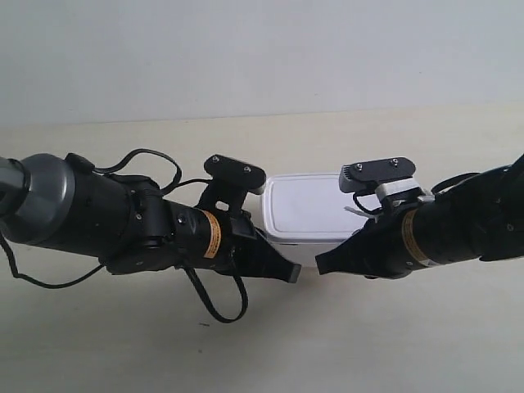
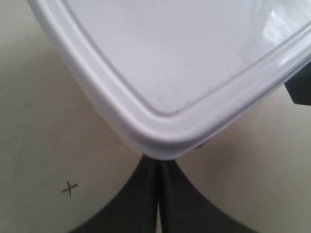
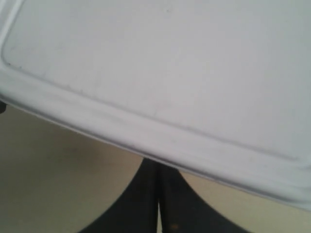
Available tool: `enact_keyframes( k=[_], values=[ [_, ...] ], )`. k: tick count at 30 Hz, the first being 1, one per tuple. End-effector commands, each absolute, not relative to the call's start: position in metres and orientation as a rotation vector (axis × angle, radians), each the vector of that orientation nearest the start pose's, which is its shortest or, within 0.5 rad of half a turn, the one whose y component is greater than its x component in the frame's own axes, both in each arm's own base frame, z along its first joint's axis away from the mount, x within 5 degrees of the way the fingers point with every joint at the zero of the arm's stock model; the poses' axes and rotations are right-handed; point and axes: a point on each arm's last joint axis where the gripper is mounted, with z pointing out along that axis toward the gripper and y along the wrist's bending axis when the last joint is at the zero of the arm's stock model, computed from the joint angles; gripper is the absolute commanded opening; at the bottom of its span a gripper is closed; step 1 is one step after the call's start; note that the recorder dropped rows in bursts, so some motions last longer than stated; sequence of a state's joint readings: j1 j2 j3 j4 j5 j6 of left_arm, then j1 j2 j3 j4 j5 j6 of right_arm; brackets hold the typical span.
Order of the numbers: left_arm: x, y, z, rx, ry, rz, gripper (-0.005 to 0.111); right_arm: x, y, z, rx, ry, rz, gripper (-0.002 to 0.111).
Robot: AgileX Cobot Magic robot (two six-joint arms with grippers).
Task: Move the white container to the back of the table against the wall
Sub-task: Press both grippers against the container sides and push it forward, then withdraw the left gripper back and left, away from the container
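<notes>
The arm at the exterior view's left (image 1: 123,221) lies low and nearly level over the table (image 1: 98,352). It is a thick grey-and-black barrel with a yellow label band, and loose black cables (image 1: 214,304) loop under it. It tapers to a matte black wedge just in front of the near side of the white container (image 1: 307,205). That container is a shallow glossy plastic box with rounded corners and a flat, rimmed lid. It sits about mid-table on the pale cream top, with a bare strip of table between it and the plain grey-white wall (image 1: 246,49). The arm at the exterior view's right (image 1: 458,225) reaches in just as low, and its dark tip is near the other's with a small gap between them.

In the left wrist view the left gripper (image 2: 158,170) has its two smooth black fingers pressed together along a hairline seam, holding nothing. The tips run under a rounded corner of the lid rim, and whether they touch the box cannot be told. A small pen-drawn cross (image 2: 69,188) marks the table nearby. In the right wrist view the right gripper (image 3: 159,177) is likewise closed on nothing, its tips hidden beneath the lid's long straight edge.
</notes>
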State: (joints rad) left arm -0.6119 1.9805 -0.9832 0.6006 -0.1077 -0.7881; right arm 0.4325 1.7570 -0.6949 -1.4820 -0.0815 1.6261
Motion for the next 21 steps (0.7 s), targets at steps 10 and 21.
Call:
enact_keyframes(
  k=[10, 21],
  values=[
    [0.322, -0.209, 0.118, 0.477, 2.394, -0.395, 0.000, 0.292, 0.144, 0.116, -0.398, 2.529, 0.331, 0.000],
    [0.296, -0.192, 0.137, 0.446, 2.403, -0.390, 0.000, 0.310, 0.153, 0.120, -0.389, 2.490, 0.343, 0.000]
  ],
)
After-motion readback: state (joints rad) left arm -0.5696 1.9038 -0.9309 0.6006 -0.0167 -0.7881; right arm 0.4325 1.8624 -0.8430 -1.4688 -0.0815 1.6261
